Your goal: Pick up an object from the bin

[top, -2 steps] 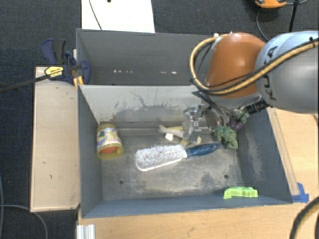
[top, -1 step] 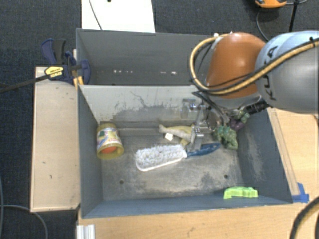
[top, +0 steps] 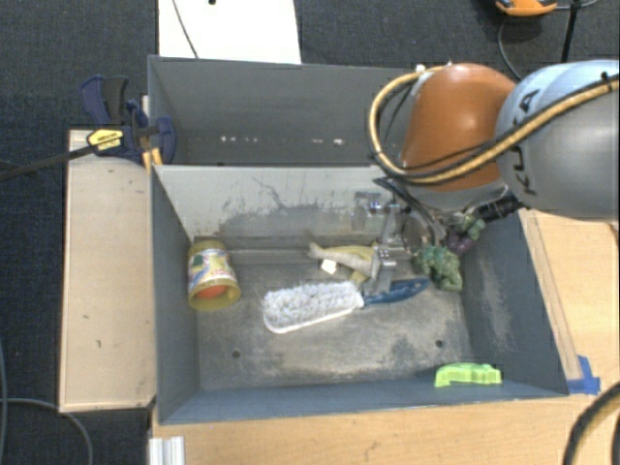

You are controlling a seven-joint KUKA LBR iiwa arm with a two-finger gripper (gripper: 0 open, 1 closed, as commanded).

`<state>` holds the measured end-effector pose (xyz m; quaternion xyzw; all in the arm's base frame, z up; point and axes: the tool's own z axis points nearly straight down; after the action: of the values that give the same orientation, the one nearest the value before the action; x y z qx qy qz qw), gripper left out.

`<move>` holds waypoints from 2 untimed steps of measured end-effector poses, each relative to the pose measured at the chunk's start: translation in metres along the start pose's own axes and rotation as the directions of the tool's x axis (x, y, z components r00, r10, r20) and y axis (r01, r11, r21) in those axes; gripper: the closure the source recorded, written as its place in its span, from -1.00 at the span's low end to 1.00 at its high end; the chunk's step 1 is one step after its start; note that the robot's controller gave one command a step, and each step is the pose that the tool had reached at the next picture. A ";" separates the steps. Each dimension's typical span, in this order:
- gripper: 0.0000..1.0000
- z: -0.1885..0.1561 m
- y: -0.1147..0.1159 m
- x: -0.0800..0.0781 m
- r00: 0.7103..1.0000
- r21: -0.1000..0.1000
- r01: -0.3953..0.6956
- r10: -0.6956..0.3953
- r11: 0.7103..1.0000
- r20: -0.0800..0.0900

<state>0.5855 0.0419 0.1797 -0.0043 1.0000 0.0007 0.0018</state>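
Your gripper (top: 386, 271) is down near the middle of the grey bin (top: 320, 361), over the blue handle of a white-bristled brush.

You cannot tell from this view whether the gripper is wide or narrow, or whether anything is in it. Its tip sits where the handle of the brush (top: 312, 307) comes up against a pale cream piece (top: 343, 257), which lies just to the view's left of the tip, toward the back wall. The brush's white head lies further left on the floor, a little askew. Just to the right of the gripper, a dark green toy (top: 442, 265) rests by the handle's far end. Well apart, a yellow tub (top: 212, 275) lies on its side near the left wall. A lime-green piece (top: 468, 375) lies against the near wall at the right.
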 end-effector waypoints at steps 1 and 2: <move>-1.00 0.046 0.006 0.000 1.000 0.000 0.015 -0.015 1.000 0.007; 1.00 0.110 -0.004 0.011 0.947 -0.001 0.321 -0.321 0.947 -0.004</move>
<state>0.5751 0.0382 0.0697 -0.1671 0.9859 0.0004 -0.0004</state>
